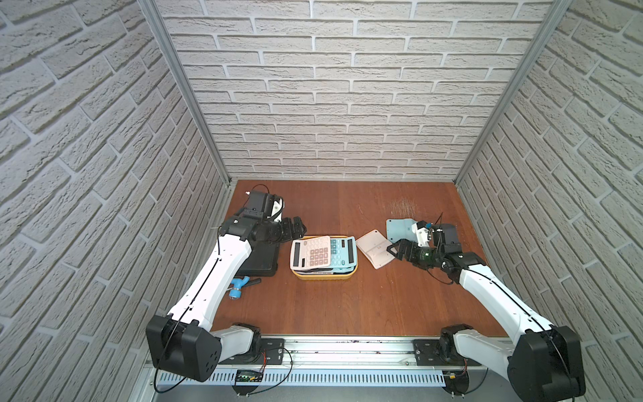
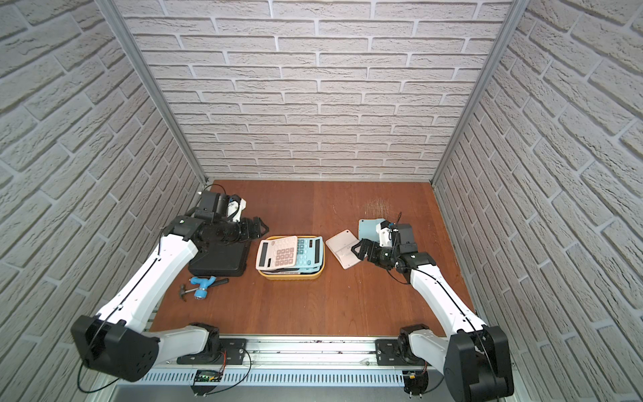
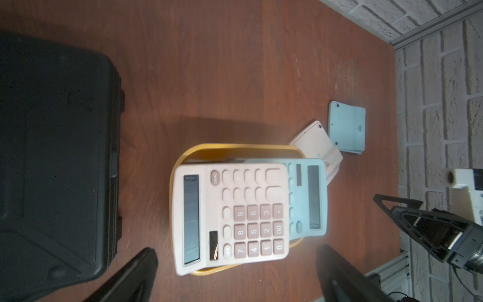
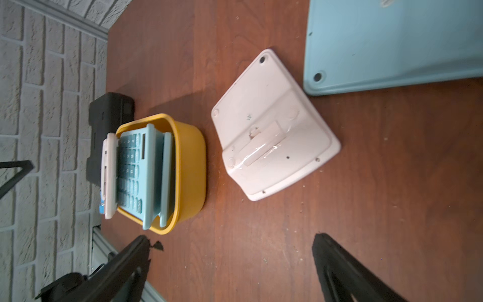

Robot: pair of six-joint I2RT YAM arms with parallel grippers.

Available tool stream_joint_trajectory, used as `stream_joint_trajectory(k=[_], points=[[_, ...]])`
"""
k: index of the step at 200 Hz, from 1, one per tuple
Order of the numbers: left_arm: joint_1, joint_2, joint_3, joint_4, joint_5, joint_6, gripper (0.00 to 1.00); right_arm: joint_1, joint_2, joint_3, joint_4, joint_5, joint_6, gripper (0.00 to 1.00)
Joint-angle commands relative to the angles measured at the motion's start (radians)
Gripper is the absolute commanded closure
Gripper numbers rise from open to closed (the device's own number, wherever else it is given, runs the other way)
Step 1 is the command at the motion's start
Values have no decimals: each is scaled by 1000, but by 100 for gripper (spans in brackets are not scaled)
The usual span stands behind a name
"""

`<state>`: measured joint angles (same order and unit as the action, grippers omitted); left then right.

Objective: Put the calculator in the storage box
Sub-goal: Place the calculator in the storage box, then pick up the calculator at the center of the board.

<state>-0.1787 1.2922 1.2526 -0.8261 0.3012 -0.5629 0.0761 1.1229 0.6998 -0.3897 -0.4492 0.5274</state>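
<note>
Brown wood-grain table [image 1: 330, 306], brick-pattern walls [image 1: 313, 104] on three sides. Near the middle sits the yellow storage box [image 1: 323, 277], already stuffed. A pink calc [image 1: 310, 253] lies face up on top of the pile, keys showing and a bit tilted. Its display end sticks out past the box rim on the side toward the black case [image 1: 261, 261]. Under it a blue calc [image 1: 344, 255], also face up, fills the rest of the box. More edges show below that (how many units, can't tell).

The left gripper [image 1: 295, 228] hangs by the box's far corner on the case side, over the case's far edge. The left wrist view shows its fingers [image 3: 125, 279] spread wide w/ nothing btw them, clear of the pink calc.

The right gripper [image 1: 395, 250] sits low over the table, just beside a face-down pink calc [image 1: 375, 249] that lies right of the box. Its jaws are wide and empty too: in the right wrist view that calc lies ahead of the fingers [image 4: 337, 266], not btw them. Just behind it is a face-down blue calc [image 1: 400, 228], partly hidden by the right wrist in both top views.

In front of the case lies a hammer [image 2: 219, 281] w/ a blue plastic fitting [image 2: 201, 287] across it.
</note>
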Motion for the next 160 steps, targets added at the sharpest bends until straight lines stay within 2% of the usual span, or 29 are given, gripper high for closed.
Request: stream_joint_trajectory(k=[1,37,94,116,160], points=[[-54,118,112,10,-23,54,2,-31,27,28,59,58,16,0],[-144,408,443,-38,11,94,2,-92,140,45,154,-59,24,2],[-279,849,993,-206,66,110,2,-100,416,166,228,-152,-19,12],[-304,917,1056,-214,68,97,2,-97,509,201,236,-165,-26,13],[-320,912,977,-177,58,85,2,-64,665,250,229,-213,-45,15]])
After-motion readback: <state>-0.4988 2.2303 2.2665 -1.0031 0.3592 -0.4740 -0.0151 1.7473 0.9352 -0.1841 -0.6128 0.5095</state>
